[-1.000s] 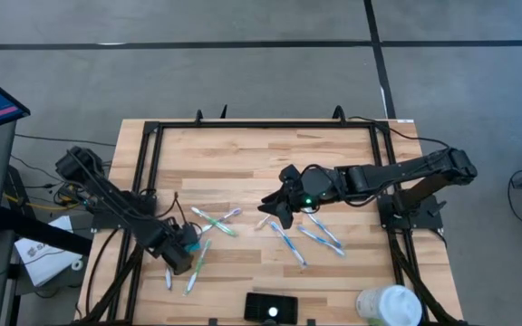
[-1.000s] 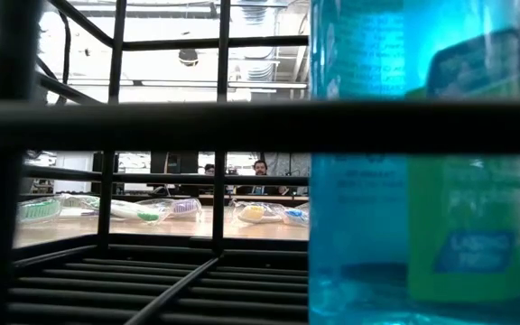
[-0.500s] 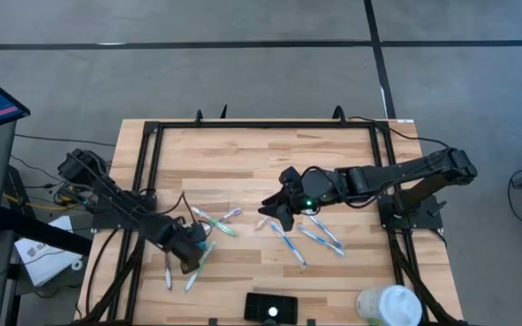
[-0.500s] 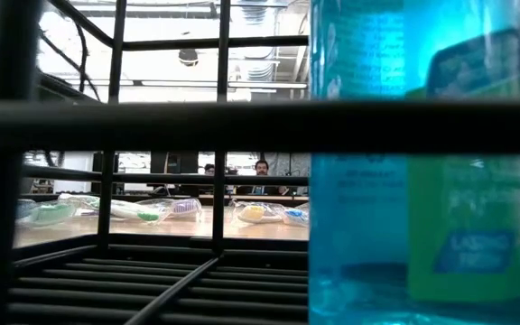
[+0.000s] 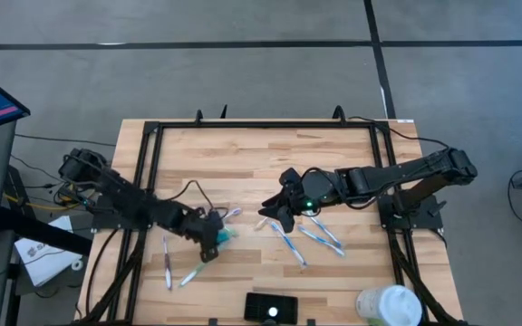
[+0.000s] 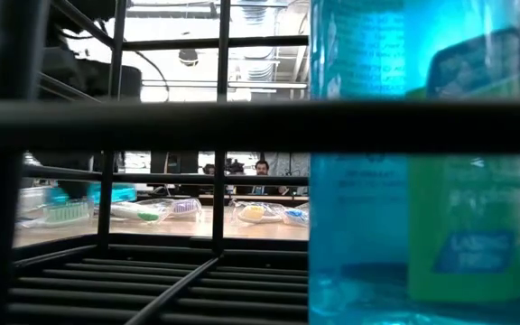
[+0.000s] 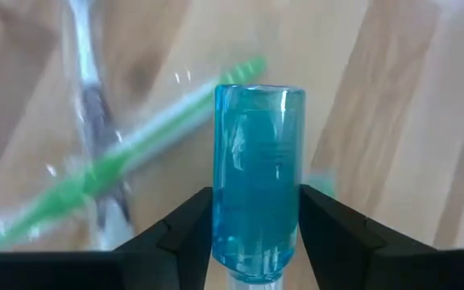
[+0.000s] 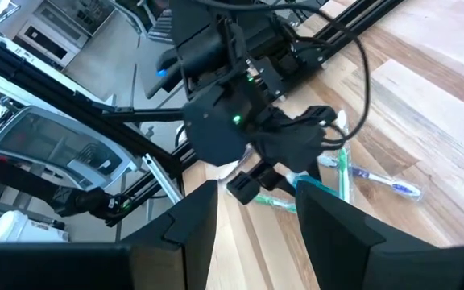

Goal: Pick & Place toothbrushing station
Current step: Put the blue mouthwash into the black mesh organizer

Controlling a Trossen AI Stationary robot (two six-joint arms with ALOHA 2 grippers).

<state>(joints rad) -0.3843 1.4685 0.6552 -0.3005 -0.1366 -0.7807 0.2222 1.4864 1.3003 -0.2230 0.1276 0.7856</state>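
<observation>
Your left gripper has its jaws clamped on a small bottle of clear blue, which lies roughly level between the fingers; your right gripper has its jaws partly apart with nothing between them. In the high view, the left gripper is over the table left of centre, with the right gripper near it to the right. Toothbrushes lie scattered beside and between them. The station sits at the table's near edge, well apart from both grippers, and a white cup stands to its right. In the low view, dark bars and a big bottle fill the foreground, with wrapped toothbrushes on the table beyond. The left wrist view shows a green toothbrush lying under the small bottle. The right wrist view shows the left arm just ahead, with toothbrushes beside it.
</observation>
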